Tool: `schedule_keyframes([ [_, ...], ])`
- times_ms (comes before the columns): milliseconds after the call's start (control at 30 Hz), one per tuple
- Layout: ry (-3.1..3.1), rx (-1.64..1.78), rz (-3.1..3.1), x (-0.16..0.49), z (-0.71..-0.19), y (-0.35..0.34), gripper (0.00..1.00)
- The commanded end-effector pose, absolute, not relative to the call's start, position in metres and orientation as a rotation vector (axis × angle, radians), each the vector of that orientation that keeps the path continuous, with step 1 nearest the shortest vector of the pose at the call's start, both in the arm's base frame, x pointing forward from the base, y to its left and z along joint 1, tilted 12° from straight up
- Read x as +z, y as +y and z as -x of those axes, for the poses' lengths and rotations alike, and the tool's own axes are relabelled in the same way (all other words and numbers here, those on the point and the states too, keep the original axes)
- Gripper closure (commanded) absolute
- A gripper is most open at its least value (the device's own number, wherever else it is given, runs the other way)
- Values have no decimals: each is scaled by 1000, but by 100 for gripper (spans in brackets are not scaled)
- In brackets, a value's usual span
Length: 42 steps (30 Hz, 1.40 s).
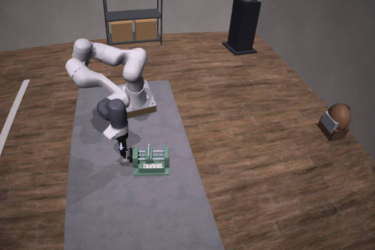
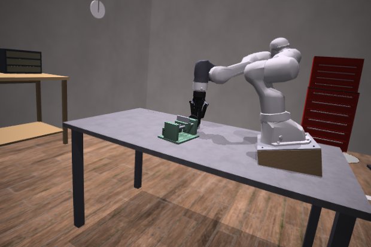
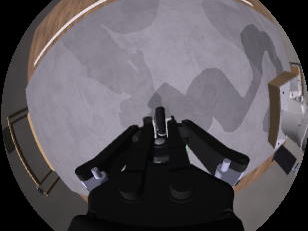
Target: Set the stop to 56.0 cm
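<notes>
We see the claw nearly closed, pinching the handwheel at the left end of the green stop fixture, centre of the top view. The fixture sits mid-desk, nearer the right edge. Open grey surface runs toward the lower frame and left of the claw.

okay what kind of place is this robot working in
Most likely a workshop or lab: a metal shelf rack of blue bins and cardboard boxes, a red louvred panel, and a grey worktable holding a green handwheel fixture.
</notes>
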<state>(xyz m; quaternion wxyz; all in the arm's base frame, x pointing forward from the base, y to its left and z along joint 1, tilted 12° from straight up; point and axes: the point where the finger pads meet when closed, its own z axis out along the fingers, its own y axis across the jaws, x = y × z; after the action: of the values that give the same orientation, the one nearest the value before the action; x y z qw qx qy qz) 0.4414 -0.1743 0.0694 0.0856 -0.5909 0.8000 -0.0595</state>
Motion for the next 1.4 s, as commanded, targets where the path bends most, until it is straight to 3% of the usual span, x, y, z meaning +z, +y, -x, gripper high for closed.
schedule_keyframes([
  [0, 2385, -181, 1756, 70, -446, -175, 96],
  [1367, 2385, -181, 1756, 103, -468, -184, 96],
])
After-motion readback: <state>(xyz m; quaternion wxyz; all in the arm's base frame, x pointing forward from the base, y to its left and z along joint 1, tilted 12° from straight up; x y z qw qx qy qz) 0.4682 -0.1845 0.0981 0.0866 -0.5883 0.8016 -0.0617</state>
